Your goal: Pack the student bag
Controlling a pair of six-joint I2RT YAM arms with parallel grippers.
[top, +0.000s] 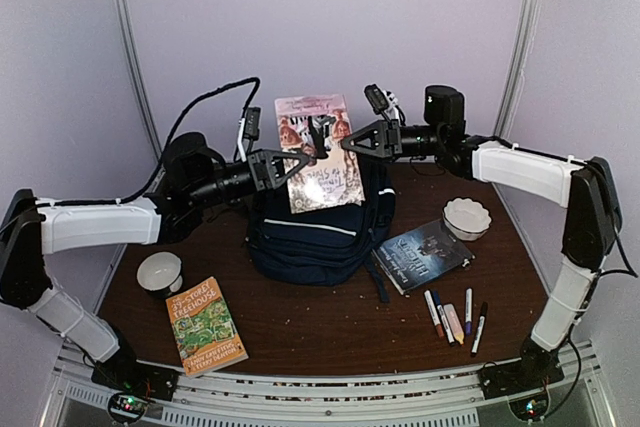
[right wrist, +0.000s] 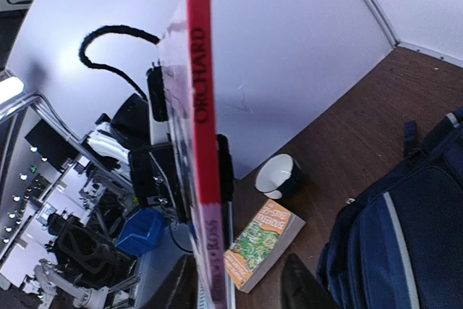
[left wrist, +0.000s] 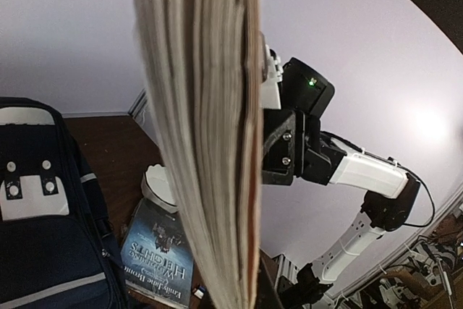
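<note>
The student bag, a navy backpack, sits at the table's middle, also seen in the left wrist view and the right wrist view. A pink paperback hangs upright above it. My left gripper is shut on the paperback's left edge; its page edges fill that wrist view. My right gripper is at the right edge, and its fingers stand apart around the red and pink spine, open.
A dark book and a white fluted bowl lie right of the bag. Several markers lie at the front right. A dark cup and an orange book are at the front left.
</note>
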